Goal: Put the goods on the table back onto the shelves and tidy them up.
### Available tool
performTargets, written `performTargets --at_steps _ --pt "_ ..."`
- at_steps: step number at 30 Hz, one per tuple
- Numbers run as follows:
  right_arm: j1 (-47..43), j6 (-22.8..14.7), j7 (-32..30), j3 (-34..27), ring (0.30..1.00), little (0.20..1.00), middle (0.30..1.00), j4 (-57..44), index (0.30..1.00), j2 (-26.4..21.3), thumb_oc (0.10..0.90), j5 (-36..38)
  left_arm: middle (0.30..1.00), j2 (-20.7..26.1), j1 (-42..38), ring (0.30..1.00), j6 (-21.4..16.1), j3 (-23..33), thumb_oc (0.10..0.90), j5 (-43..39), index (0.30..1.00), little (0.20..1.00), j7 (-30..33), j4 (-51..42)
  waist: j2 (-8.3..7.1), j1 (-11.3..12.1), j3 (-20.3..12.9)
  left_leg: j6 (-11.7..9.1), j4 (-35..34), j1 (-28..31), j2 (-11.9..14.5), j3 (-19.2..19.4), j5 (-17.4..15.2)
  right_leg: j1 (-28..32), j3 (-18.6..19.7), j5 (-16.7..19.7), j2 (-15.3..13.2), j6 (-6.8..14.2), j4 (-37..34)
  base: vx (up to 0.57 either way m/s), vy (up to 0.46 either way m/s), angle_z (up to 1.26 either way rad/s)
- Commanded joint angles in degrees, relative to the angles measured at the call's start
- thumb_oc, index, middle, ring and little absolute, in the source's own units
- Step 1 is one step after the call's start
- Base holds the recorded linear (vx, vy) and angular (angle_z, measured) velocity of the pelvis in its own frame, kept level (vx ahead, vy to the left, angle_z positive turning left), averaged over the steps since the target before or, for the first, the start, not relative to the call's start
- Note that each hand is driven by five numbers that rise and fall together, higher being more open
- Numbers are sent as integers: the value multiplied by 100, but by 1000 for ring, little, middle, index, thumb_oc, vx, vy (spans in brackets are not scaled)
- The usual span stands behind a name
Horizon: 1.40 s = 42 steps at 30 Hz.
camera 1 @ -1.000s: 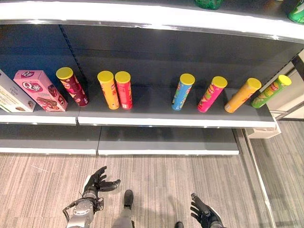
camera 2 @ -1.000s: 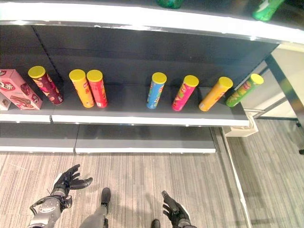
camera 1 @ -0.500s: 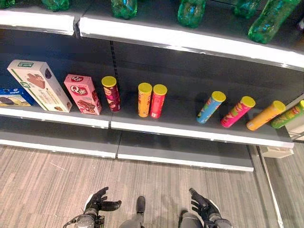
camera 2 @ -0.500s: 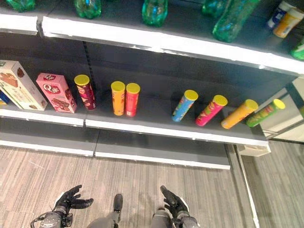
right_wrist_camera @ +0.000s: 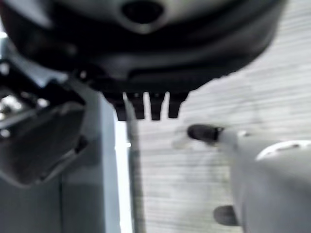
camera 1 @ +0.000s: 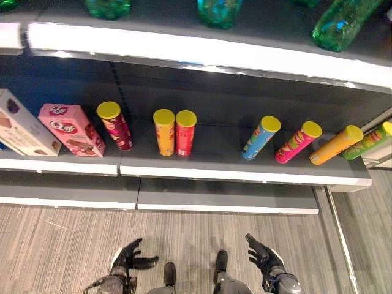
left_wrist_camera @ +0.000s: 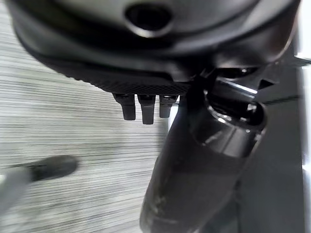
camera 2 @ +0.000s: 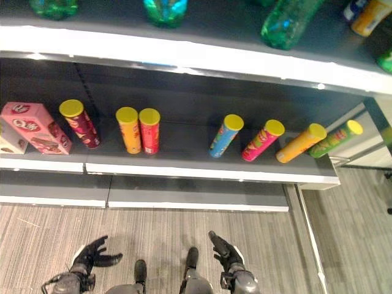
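Note:
Several chip tubes with yellow lids stand on the middle shelf (camera 1: pixel 245 174): a dark red tube (camera 1: pixel 115 125), an orange tube (camera 1: pixel 165 131) touching a red tube (camera 1: pixel 185 132), then a blue tube (camera 1: pixel 260 137), a pink tube (camera 1: pixel 297 141), a yellow-orange tube (camera 1: pixel 335 144) and a green tube (camera 1: pixel 369 139). A pink box (camera 1: pixel 70 128) and a white box (camera 1: pixel 21 125) stand to their left. My left hand (camera 1: pixel 125 262) and right hand (camera 1: pixel 263 256) hang low over the floor, well in front of the shelves, the left open and the right closed, both holding nothing. The left wrist view shows straight fingers (left_wrist_camera: pixel 142 108).
Green bottles (camera 1: pixel 337 24) line the top shelf. A bare lower shelf (camera 1: pixel 226 199) juts out near the striped grey floor (camera 1: pixel 61 239). At the far right the shelving ends beside a white unit (camera 2: pixel 361 147).
The camera has swung, so the whole shelf picture has shifted. Both hands stay low and empty, the left open and the right closed.

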Motion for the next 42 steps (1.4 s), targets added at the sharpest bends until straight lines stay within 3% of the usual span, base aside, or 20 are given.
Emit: performTargets --at_steps 1,13,14,26,34,42 --pt "-10 -178 -175 -170 900 900 900 -124 900 -259 800 -156 900 36 -209 900 -263 118 800 7 900 900 33 -134 1 -8 22 -344 10 211 88 -554 -732 154 9 -393 6 528 107 0 35 -36" --pt "-145 -171 -196 -107 900 900 900 -93 900 -268 800 -275 900 39 -309 900 -280 127 800 108 900 900 61 10 106 -73 48 -328 10 275 32 -483 -771 206 16 -418 -80 532 145 3 12 -4" --pt "225 -187 -471 -772 900 900 900 -60 900 -525 800 82 900 -179 -625 900 -268 -146 800 -32 900 900 372 -601 116 -66 273 -1238 1071 -888 1338 -432 -271 467 -96 -833 -713 654 568 20 6 18" --pt "481 -133 -384 -690 900 900 900 -212 900 -375 800 -127 900 -106 -519 900 -283 -152 800 -68 900 900 350 -973 91 -39 104 -1183 379 -359 1231 -253 -238 608 -132 -556 -769 778 158 24 35 0" --pt "613 -107 -326 -637 900 900 900 -184 900 -311 800 -317 900 83 -422 900 -410 74 800 -166 900 900 456 -2155 2 50 138 -1186 386 -316 1252 -284 -264 634 -198 -568 -754 789 203 3 -3 -2" --pt "682 -125 -232 -386 900 900 900 -279 900 -255 800 -433 900 411 -1177 900 -737 308 800 -124 900 900 811 -3340 -97 48 348 -1281 276 -455 1355 -320 -155 455 -184 -568 -657 787 159 -3 -11 -6"
